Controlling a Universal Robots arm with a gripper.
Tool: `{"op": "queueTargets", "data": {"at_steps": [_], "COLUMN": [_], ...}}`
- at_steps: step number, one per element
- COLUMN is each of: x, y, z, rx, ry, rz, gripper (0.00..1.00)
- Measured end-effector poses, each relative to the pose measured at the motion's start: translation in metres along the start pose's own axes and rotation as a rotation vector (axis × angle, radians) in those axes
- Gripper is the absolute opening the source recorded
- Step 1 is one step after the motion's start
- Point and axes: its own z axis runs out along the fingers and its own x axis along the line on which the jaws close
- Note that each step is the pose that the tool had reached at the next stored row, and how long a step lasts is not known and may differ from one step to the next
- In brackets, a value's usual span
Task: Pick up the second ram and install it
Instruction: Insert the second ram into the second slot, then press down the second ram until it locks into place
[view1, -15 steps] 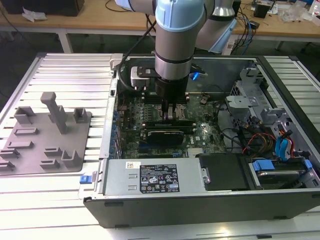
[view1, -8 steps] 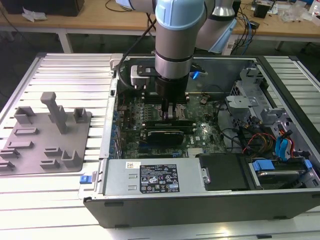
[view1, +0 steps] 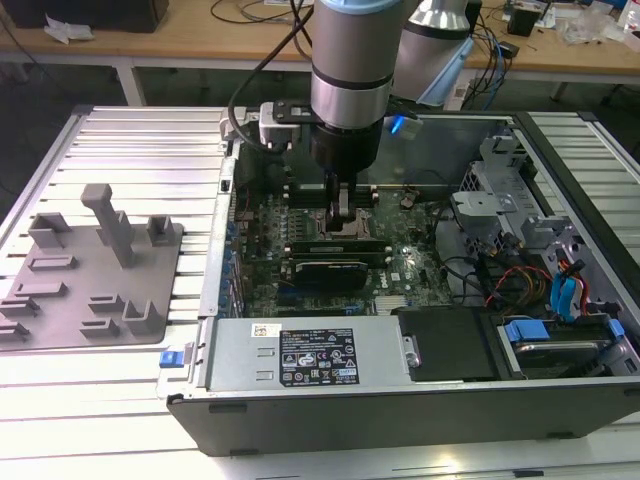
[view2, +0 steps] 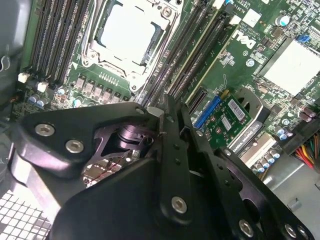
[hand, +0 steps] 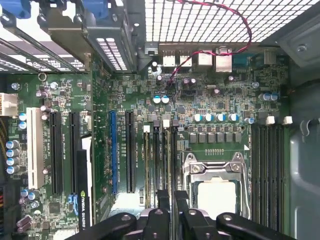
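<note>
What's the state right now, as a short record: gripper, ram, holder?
gripper: inside the case, low over the slots beside the CPU socket
ram: one pale-labelled stick stands in a slot by the gripper; which ram, unclear
holder: on the table, exterior view's left of the case

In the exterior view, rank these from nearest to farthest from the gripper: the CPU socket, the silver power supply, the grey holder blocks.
1. CPU socket: directly under the gripper, inside the case.
2. Power supply: along the case's near edge, toward the camera.
3. Holder blocks: outside the case, on the exterior view's left.
</note>
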Motion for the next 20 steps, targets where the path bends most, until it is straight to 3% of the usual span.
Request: {"op": "queueTargets", "data": {"at_steps": [3,4,20], "x": [0.0,0.0,0.0], "y": [0.0,0.0,0.0], "z": [-0.0001,-0.0001,-0.0003], "rx": [0.0,0.0,0.0], "ry": [0.0,0.0,0.0], "rz": [0.0,0.0,0.0], "gripper": [0.15,0.08,0.08]}}
